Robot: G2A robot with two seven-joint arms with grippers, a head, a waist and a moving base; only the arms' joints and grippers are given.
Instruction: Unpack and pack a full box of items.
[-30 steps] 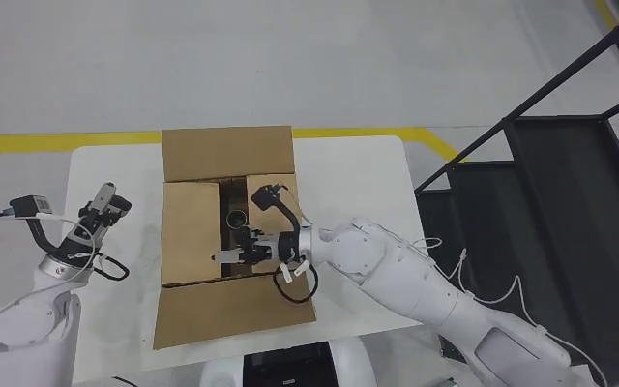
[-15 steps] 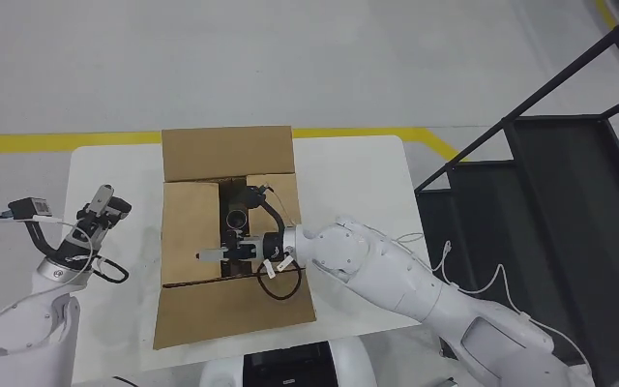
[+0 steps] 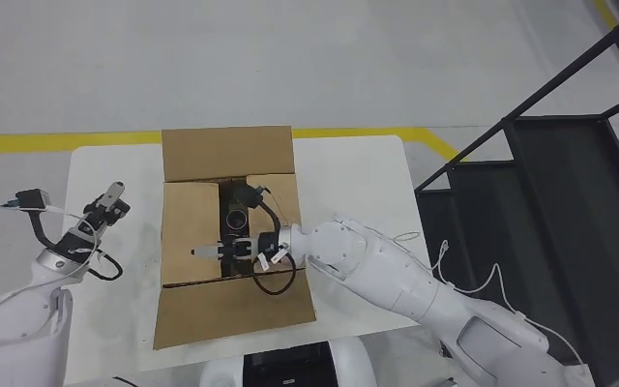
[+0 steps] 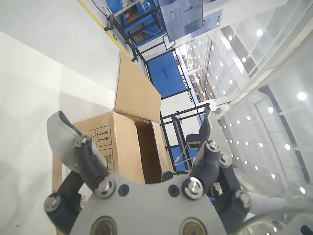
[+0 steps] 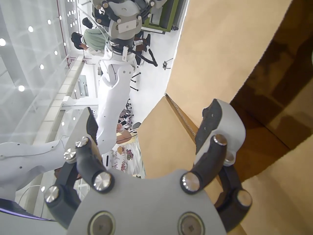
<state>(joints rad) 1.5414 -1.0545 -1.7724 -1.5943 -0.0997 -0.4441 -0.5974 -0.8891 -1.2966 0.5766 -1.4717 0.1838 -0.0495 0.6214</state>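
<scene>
A brown cardboard box (image 3: 227,153) stands in the middle of the white counter (image 3: 358,174). Its far and near flaps are folded outward, and a dark gap shows between the left and right flaps, which are folded inward. Inside this gap there is something round, but it is too small to tell what it is.

The right end effector (image 3: 224,250) is over the box, near the near end of the gap. Its fingers (image 5: 220,123) are spread apart and hold nothing. In the right wrist view the edge of a flap (image 5: 171,128) runs between them.

The left end effector (image 3: 108,198) is above the counter, to the left of the box and apart from it. It is also open and empty. In the left wrist view the box (image 4: 122,128) shows beyond its two fingers (image 4: 61,125).
</scene>
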